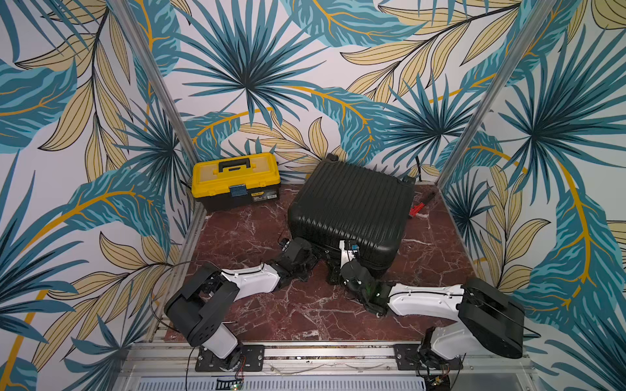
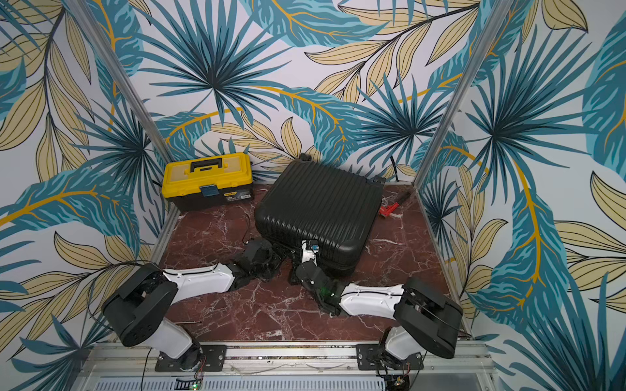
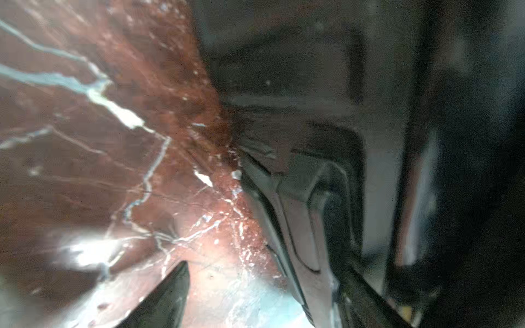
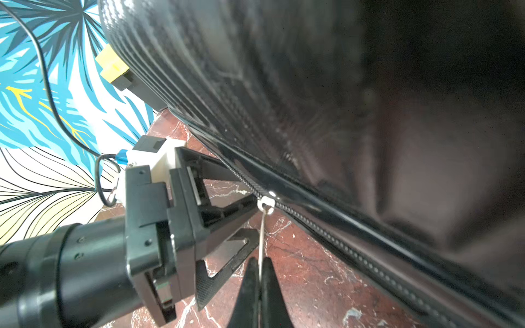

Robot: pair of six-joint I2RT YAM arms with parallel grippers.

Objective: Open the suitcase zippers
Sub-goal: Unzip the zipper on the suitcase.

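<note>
right gripper (image 4: 260, 265) pinches zipper pull (image 4: 262, 235); left gripper (image 4: 251, 217) spread, holding nothing. Off-line tug could slip the pull or drag suitcase (image 1: 349, 210).

Black ribbed hard-shell suitcase (image 1: 352, 210) lies flat at the centre of both top views (image 2: 318, 206), turned at a slant, its small wheels (image 1: 333, 156) toward the upper edge. The right wrist view shows the zipper track (image 4: 341, 247) running along the edge seam, with a silvery slider (image 4: 267, 202) sitting on it and a thin pull (image 4: 261, 235) drawn straight out, away from the seam.
</note>
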